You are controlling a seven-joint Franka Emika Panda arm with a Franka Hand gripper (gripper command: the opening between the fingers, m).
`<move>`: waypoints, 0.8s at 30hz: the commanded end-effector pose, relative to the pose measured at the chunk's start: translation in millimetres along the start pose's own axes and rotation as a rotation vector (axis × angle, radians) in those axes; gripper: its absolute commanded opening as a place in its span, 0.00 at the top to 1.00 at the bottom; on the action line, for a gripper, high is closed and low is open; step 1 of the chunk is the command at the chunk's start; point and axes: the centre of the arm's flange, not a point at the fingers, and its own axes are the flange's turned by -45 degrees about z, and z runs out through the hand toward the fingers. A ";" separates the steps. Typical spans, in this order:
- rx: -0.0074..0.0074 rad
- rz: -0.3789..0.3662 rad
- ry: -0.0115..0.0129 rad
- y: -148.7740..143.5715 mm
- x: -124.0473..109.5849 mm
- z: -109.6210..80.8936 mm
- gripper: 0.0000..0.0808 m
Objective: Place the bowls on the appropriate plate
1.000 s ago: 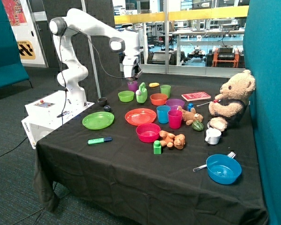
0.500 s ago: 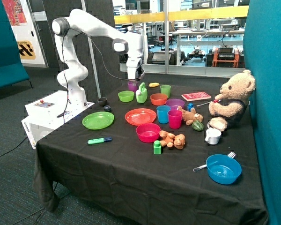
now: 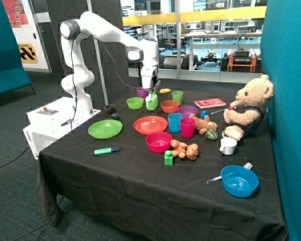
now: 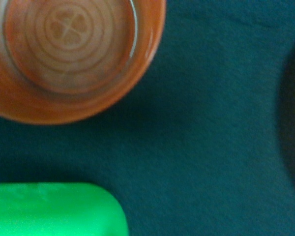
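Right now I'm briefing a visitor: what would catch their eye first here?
The white arm's pincer hangs over the back of the black-clothed table, above the green watering can and near the orange bowl. A big teddy bear sits at the far side.

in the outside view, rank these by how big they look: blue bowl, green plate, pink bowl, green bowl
1. Blue bowl and green plate look about alike; the blue bowl is nearer the camera, so no ranking between them.
2. Pink bowl.
3. Green bowl, smallest, though farthest back.

Teal partition point(image 3: 288, 100) beside the black-draped table point(image 3: 140, 186), grey carpet floor point(image 3: 10, 201), glass wall point(image 3: 210, 35) behind
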 end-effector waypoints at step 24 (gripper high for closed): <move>-0.0053 0.102 0.0004 -26.6 45.5 65.9 0.27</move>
